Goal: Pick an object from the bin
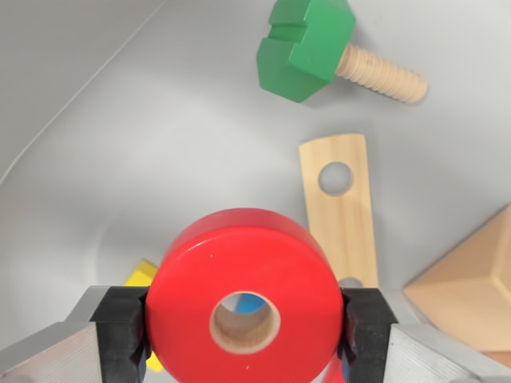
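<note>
A red wooden ring (243, 283) with a round centre hole fills the lower middle of the wrist view. My gripper (243, 323) is shut on it, with a black pad (121, 327) pressed against each side of the rim. The ring hangs above the grey bin floor (160, 159). A bit of blue shows through its hole. A yellow piece (142, 275) peeks out behind the ring at its left edge, mostly hidden.
A green bolt with a wooden threaded shaft (307, 44) lies at the top. A flat wooden strip with holes (343, 215) lies right of the ring. A wooden block (471, 283) sits at the right edge. The bin wall (56, 72) curves up on the left.
</note>
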